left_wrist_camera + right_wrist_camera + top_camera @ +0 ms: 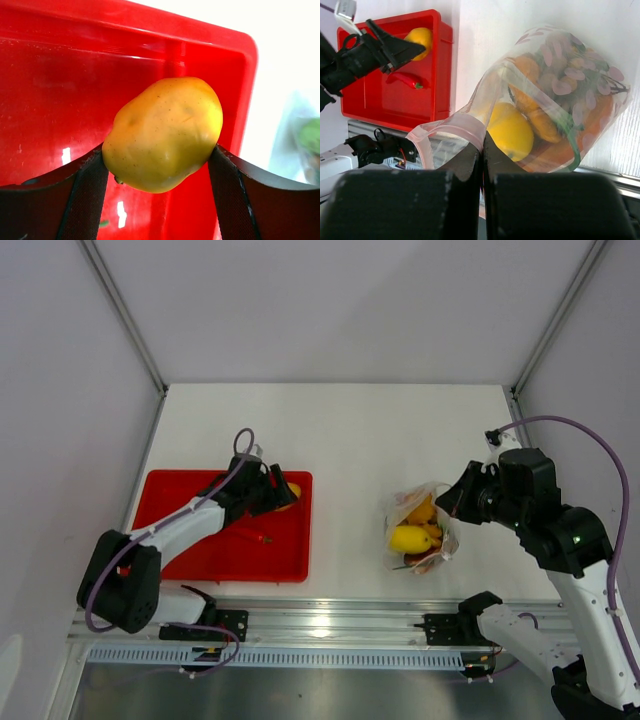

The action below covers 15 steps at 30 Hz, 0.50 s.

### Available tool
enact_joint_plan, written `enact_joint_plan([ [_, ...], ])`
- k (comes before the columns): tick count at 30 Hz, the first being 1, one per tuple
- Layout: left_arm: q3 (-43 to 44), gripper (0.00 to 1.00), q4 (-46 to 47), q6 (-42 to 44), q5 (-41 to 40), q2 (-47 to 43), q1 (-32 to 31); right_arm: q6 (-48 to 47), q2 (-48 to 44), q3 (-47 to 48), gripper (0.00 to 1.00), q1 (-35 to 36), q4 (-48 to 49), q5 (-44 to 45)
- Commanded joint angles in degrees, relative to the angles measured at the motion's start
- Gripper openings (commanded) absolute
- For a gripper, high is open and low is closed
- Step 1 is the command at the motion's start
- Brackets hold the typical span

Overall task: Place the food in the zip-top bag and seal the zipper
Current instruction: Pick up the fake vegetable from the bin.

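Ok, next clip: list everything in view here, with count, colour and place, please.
table: one, white, under everything
tray: one, red, left side of the table
yellow-orange toy fruit: one, at the tray's far right corner
chili: one, red, lying in the tray
zip-top bag: one, clear, right side of the table
mouth strip: one, pink-red, along the bag's opening
lemon: one, yellow, inside the bag
orange pieces: at least two, inside the bag
green stalks: count unclear, inside the bag
left tool: one, black, closed on the toy fruit
right tool: one, black, shut, pinching the bag's mouth edge
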Motion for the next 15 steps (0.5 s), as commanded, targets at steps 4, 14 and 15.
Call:
enact_joint_plan([
  [4,-1.99,0.01,-3.43,-0.03,0.62,-11.23,0.42,0.15,0.44,-0.33,0.00,-0.28,4.92,-1.44],
  [14,7.23,0.01,-9.43,6.65,4.49,-28.19,-13.28,0.33,3.07,0.90,0.00,-0.28,6.94,-2.14],
  [15,8.02,0.01,-8.81,7.00,4.84,-29.07,-15.04,0.42,3.69,1.60,0.00,-0.19,6.94,-2.32],
])
